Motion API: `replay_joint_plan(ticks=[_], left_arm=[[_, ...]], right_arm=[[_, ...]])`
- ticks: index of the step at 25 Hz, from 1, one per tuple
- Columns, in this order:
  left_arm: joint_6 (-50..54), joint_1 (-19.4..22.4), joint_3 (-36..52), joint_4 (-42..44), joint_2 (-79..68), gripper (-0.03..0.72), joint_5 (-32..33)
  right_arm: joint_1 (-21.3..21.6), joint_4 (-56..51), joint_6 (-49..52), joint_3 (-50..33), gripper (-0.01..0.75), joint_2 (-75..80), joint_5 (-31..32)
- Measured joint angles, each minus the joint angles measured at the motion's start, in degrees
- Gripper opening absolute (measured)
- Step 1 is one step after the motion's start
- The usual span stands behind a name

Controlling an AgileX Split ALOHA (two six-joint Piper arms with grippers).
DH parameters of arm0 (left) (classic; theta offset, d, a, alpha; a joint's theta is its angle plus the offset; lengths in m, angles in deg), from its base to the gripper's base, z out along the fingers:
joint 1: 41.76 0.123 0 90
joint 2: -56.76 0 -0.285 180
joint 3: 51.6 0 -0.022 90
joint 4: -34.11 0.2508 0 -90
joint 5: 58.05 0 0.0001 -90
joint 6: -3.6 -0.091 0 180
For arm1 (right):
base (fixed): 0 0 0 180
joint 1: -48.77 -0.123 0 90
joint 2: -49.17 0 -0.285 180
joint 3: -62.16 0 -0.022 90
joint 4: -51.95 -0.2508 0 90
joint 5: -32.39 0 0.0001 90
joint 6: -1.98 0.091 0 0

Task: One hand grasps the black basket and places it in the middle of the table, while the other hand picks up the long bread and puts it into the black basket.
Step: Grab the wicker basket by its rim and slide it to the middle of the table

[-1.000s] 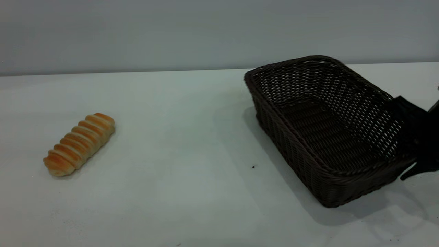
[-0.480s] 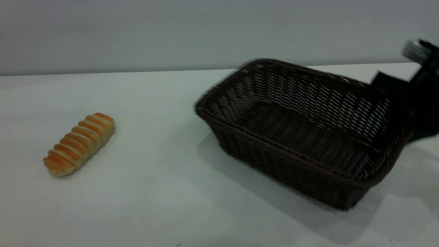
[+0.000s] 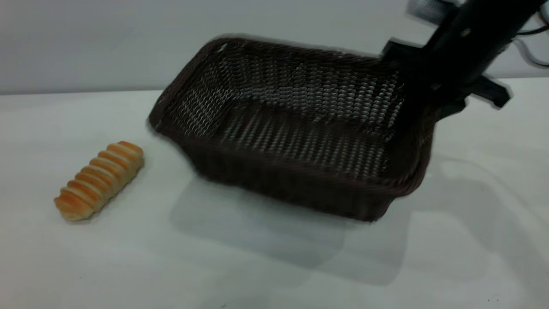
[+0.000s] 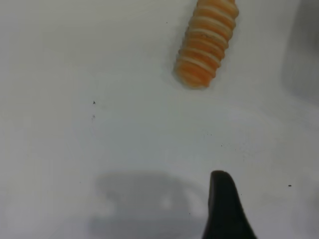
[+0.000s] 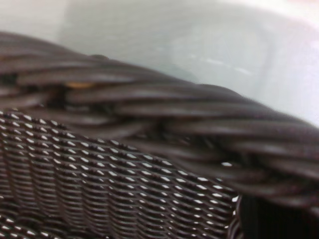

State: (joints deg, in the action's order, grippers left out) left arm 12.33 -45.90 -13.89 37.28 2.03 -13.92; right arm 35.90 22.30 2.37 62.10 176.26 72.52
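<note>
Ext. view: the black basket (image 3: 296, 128) is off the table (image 3: 257, 266), tilted, w/ its shadow spread on the tabletop below. It hangs near the table's middle, a bit right of centre. The right gripper (image 3: 422, 92) is at the basket's upper right corner, closed on the braided rim there; the black arm runs up and out of the top right corner of the view. The long bread (image 3: 99, 179) lies flat on the table at far left, angled, well apart from the basket and touching nothing else. Left arm isn't seen in this view. Left wrist view: the long bread (image 4: 206, 44) lies on the bare table (image 4: 99, 74) w/ a few tiny dark specks nearby. Only one black fingertip (image 4: 223, 204) of the left gripper shows, above the table and well clear of the bread; can't tell how far that gripper is opened, and it has hold of nothing visible. Its shadow lies on the table beside the tip. Right wrist view: the basket's braided rim (image 5: 164, 114) fills the view very close up, open-weave wall (image 5: 99, 189) beneath it, pale table (image 5: 199, 35) beyond; the gripper's own fingers aren't clearly made out here.
</note>
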Motion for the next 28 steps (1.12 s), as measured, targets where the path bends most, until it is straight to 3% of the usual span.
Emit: replay_joint_plan(ticks=[6,12,18,22,28], left_arm=[[0.0,0.0,0.0,0.0,0.0,0.481,0.0],[0.0,0.0,0.0,0.0,0.0,0.481,0.0],[0.0,0.0,0.0,0.0,0.0,0.481,0.0],[0.0,0.0,0.0,0.0,0.0,0.481,0.0],[0.0,0.0,0.0,0.0,0.0,0.481,0.0]], right_arm=[[-4.4,0.4,-0.9,5.9,0.124,6.7,2.8],[-5.5,0.4,-4.2,8.1,0.135,9.4,5.0],[-5.5,0.2,-8.0,8.6,0.279,9.4,6.8],[-5.1,0.2,-8.3,8.9,0.366,9.4,7.9],[0.5,0.6,-7.9,14.8,0.387,9.4,15.5]])
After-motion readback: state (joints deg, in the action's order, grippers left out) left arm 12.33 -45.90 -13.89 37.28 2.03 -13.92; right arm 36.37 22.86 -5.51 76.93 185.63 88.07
